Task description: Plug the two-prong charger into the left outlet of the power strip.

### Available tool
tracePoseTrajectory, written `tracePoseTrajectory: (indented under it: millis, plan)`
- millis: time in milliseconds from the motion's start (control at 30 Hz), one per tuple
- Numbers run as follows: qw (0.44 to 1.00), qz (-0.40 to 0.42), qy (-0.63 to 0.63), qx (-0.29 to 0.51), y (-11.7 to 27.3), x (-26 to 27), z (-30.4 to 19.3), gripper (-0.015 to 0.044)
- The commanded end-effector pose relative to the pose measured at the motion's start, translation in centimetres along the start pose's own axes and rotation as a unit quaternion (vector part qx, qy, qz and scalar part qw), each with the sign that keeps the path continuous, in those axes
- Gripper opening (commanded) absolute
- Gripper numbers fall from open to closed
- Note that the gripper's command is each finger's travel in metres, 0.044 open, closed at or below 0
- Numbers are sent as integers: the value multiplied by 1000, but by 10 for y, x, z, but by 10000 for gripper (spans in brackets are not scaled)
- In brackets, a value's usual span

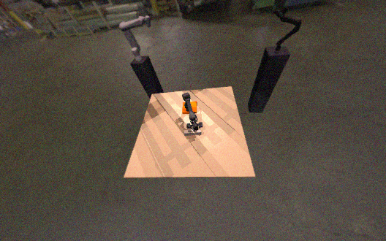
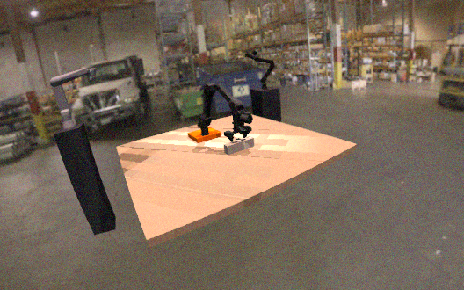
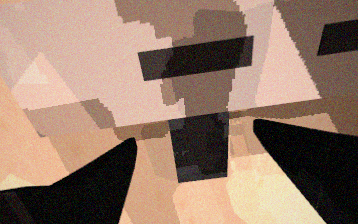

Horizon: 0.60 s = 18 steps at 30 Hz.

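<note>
Standing on an orange base (image 1: 195, 104) (image 2: 192, 137) near the middle of the worktop's (image 1: 213, 161) (image 2: 185, 193) far edge in the top view, the black arm (image 1: 189, 106) (image 2: 225, 95) reaches toward the centre. Its end effector (image 1: 194, 126) (image 2: 238, 135) (image 3: 194, 134) points down at the power strip (image 1: 188, 134) (image 2: 234, 148) (image 3: 96, 95) and is released, its two black fingers spread wide with nothing gripped.

The pale strip lies about midway between the worktop's side edges, well in from every corner, its long side running roughly along the near edge in the top view. In the wrist view two dark slots show on its face: one (image 3: 196, 57) sits above the gap between the fingers, the other (image 3: 351, 36) runs off at the right border.

A dark block (image 3: 201, 150), which looks to be the charger, appears between the spread fingers, apart from both, its upper end meeting the strip's lower edge in that view. Whether it touches the strip, and how its prongs sit, I cannot tell. Shadows cross the strip and the wood. Beyond the worktop's far corners, two more arms stand on black pedestals (image 1: 147, 74) (image 1: 270, 78) (image 2: 84, 180) (image 2: 266, 104).
</note>
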<state>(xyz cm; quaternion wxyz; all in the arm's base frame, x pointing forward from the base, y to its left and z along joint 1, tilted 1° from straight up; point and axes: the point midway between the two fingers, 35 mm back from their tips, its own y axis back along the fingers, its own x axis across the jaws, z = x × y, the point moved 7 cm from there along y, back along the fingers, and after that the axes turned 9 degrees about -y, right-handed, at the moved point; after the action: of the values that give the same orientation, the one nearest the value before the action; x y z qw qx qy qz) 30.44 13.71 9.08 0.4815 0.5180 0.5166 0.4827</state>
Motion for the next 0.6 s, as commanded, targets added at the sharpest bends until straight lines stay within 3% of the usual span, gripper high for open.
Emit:
tracePoseTrajectory:
  millis: [0, 567]
  plan:
    - [1000, 0, -3, -3, 0, 0, -1, 440]
    - [1000, 0, -3, -4, 0, -1, -12, 440]
